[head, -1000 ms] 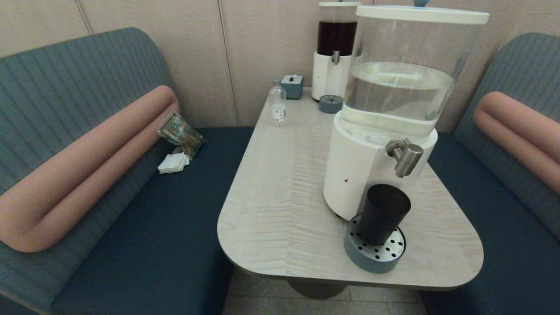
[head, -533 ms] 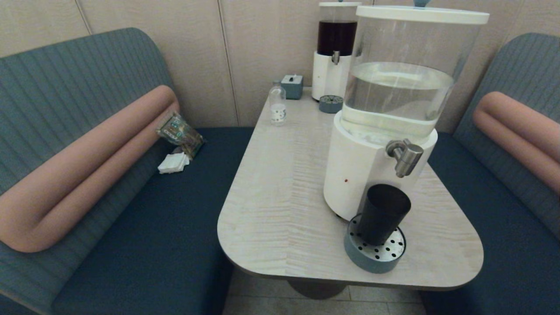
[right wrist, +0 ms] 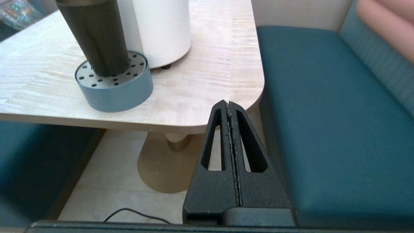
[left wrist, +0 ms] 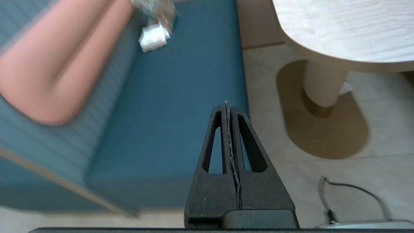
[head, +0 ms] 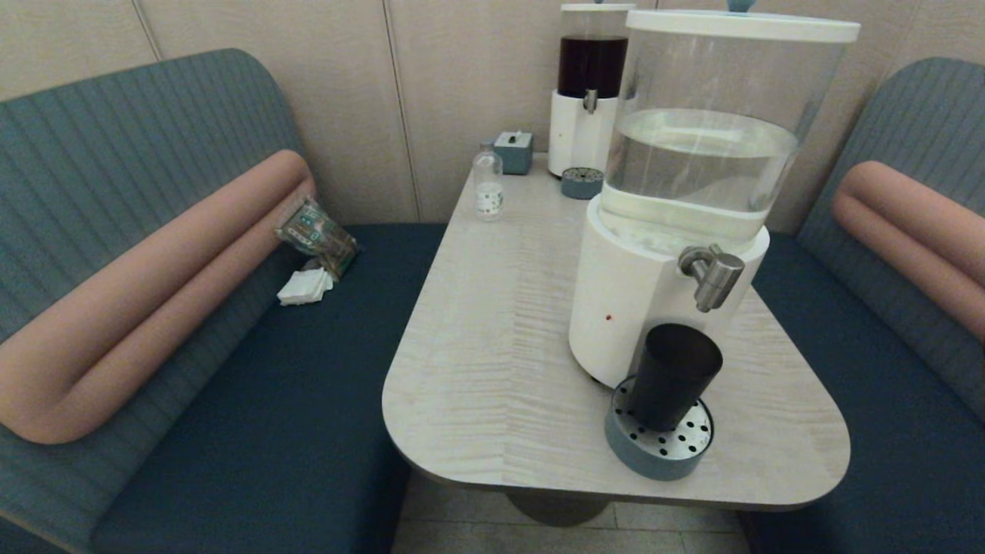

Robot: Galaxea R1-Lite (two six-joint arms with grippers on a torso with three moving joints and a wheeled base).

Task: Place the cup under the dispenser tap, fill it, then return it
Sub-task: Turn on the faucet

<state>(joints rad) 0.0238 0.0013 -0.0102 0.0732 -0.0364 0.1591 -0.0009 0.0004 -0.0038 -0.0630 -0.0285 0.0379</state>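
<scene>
The dark tapered cup stands upright on the round grey drip tray, below the brushed-steel dispenser tap of the large white-based dispenser with clear liquid. In the right wrist view the cup stands on the same drip tray near the table's front corner. My right gripper is shut and empty, low beside the table edge, apart from the cup. My left gripper is shut and empty, hanging over the left bench seat edge. Neither arm shows in the head view.
A narrower dispenser with dark liquid, a small clear bottle and a blue-grey box stand at the table's far end. Teal benches flank the table; a packet and napkins lie on the left seat.
</scene>
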